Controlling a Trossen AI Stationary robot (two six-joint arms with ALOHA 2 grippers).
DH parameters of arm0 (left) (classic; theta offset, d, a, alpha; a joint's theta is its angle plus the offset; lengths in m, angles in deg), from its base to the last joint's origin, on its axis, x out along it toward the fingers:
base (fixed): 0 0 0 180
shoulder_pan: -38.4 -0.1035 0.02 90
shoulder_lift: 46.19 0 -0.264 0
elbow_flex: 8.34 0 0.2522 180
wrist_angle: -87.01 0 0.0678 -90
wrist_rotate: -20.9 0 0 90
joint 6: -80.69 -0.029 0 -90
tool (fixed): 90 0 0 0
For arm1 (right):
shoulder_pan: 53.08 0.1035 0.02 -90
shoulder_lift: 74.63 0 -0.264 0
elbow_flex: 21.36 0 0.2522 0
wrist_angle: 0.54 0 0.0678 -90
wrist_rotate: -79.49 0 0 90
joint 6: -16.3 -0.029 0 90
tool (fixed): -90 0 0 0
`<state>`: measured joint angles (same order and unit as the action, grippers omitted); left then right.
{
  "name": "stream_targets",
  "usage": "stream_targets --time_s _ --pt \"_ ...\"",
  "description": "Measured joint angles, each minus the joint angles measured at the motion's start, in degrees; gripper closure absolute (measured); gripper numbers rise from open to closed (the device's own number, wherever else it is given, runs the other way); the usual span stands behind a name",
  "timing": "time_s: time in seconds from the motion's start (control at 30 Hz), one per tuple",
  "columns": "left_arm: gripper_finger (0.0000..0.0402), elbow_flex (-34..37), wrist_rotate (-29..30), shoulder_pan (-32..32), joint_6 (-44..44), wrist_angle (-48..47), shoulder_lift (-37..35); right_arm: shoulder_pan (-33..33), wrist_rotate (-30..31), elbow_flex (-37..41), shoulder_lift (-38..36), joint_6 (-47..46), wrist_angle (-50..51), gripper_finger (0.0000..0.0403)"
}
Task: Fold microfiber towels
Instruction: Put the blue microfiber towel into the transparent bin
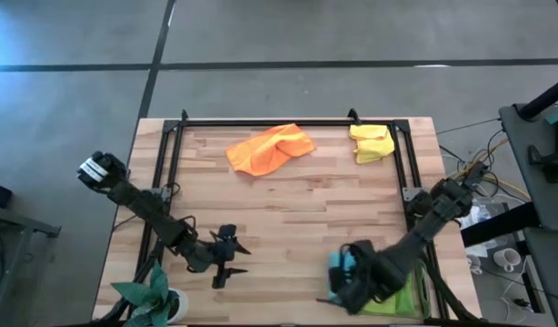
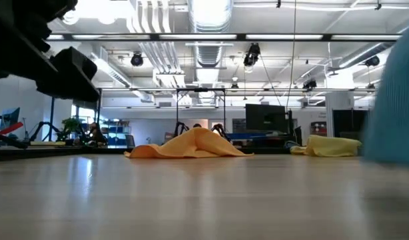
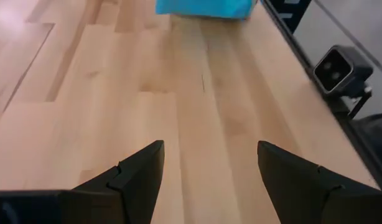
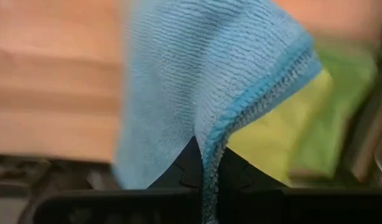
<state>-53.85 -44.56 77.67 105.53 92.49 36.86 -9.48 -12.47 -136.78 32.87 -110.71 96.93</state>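
My right gripper (image 1: pixel 344 280) is near the table's front right and is shut on a light blue towel (image 1: pixel 338 265), which also shows in the right wrist view (image 4: pixel 178 81). A yellow-green towel (image 1: pixel 394 302) lies under and beside it, with a green one (image 4: pixel 340 118) next to that. An orange towel (image 1: pixel 270 149) and a yellow towel (image 1: pixel 371 143) lie crumpled at the far edge. My left gripper (image 1: pixel 226 256) is open and empty over bare wood at the front left; the blue towel shows ahead of it in its wrist view (image 3: pixel 203 6). My right gripper pinches the blue towel between its two fingers at a folded-over part of its hemmed edge (image 4: pixel 211 152). The cloth spreads out ahead of the fingers, slack. I cannot tell whether it is clear of the table.
A small green plant (image 1: pixel 152 292) stands at the front left corner. A black frame (image 1: pixel 261 121) runs along the far and side edges. A small camera (image 3: pixel 340 65) sits at the front edge. Bare wood lies in the table's middle (image 1: pixel 297 209).
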Motion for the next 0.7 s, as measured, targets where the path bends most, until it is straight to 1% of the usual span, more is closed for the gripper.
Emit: stream_targets --time_s 0.13,0.2,0.27,0.47,0.63,0.7 --pt "0.0159 -1.26 0.04 0.24 -0.26 -0.01 -0.38 5.06 -4.94 1.16 -0.02 -6.62 -0.21 0.0394" --pt "0.0159 -2.07 0.02 0.24 -1.31 -0.03 -0.4 6.82 -7.46 2.19 0.0 -7.64 -0.12 0.0394" --pt "0.0159 -2.81 0.02 0.24 -1.64 -0.05 -0.43 7.96 -8.28 3.67 0.0 -7.84 0.13 0.0394" --pt "0.0159 -3.93 -0.02 0.24 -1.29 -0.03 -0.47 8.68 -8.95 9.94 0.0 -7.13 -0.01 0.0394" --pt "0.0159 -4.09 -0.14 0.24 -1.25 -0.12 -0.47 9.22 -13.32 14.92 0.0 -6.68 -0.6 0.0394" --pt "0.0159 -4.09 -0.16 0.24 -1.24 -0.09 -0.47 9.39 -13.49 16.58 0.0 -6.66 -1.58 0.0394"
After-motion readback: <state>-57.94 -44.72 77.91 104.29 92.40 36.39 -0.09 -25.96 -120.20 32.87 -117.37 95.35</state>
